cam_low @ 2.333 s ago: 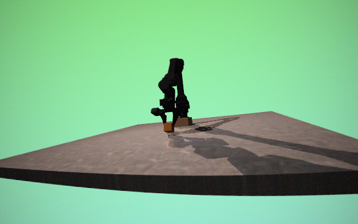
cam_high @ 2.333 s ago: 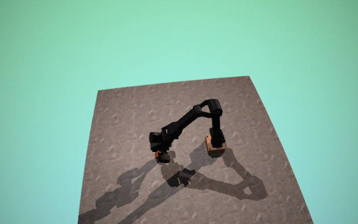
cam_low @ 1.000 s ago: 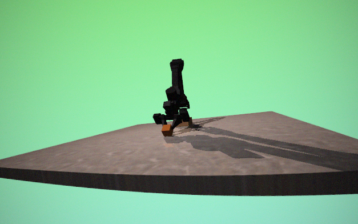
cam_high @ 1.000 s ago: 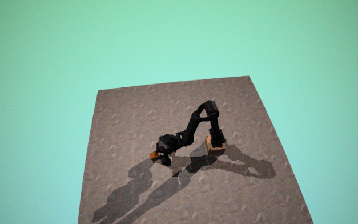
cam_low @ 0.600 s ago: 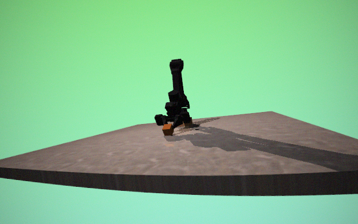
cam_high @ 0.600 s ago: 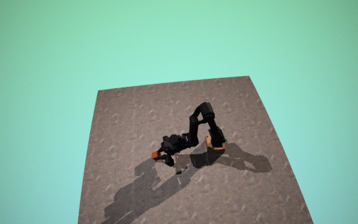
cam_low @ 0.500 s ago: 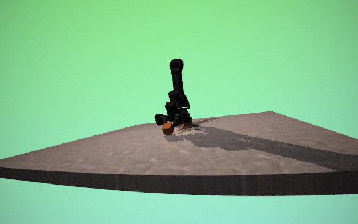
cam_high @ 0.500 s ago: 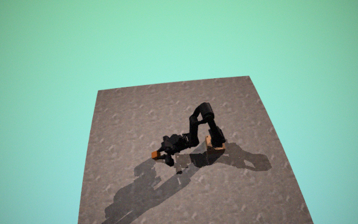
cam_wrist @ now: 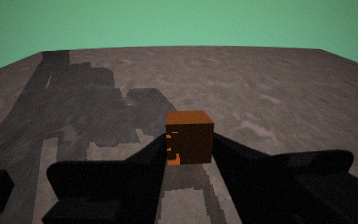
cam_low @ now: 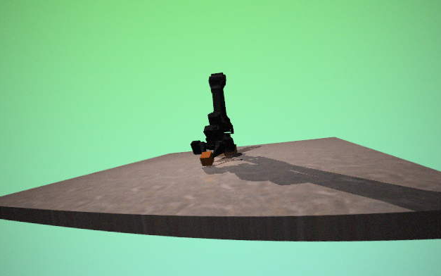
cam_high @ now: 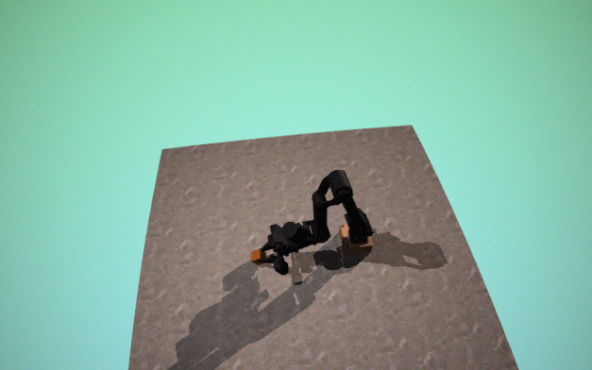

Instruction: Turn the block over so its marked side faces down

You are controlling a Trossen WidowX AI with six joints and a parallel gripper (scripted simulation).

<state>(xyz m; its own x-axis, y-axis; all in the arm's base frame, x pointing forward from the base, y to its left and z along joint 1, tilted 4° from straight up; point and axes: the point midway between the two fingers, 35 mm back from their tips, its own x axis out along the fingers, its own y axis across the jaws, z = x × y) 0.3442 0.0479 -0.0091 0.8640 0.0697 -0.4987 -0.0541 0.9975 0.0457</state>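
The orange block [cam_high: 256, 257] [cam_low: 206, 159] [cam_wrist: 190, 144] is a small cube at the fingertips. In the wrist view its top face is lighter orange and the face toward the camera is dark, with bright orange patches at its left edge. No mark can be made out on the sides that show. My black gripper [cam_high: 261, 256] [cam_wrist: 189, 140] is shut on the block, one finger on each side, and reaches out low and nearly level. The block is close over the table [cam_high: 212, 189] [cam_low: 116, 197] [cam_wrist: 280, 85]; whether it touches the surface is hard to tell.
The arm's base with its tan-orange plate [cam_high: 344, 234] stands behind the gripper, to the right in the top view. The arm's long shadow [cam_high: 236, 321] [cam_low: 292, 176] lies across the table. The table's edges are well away from the block.
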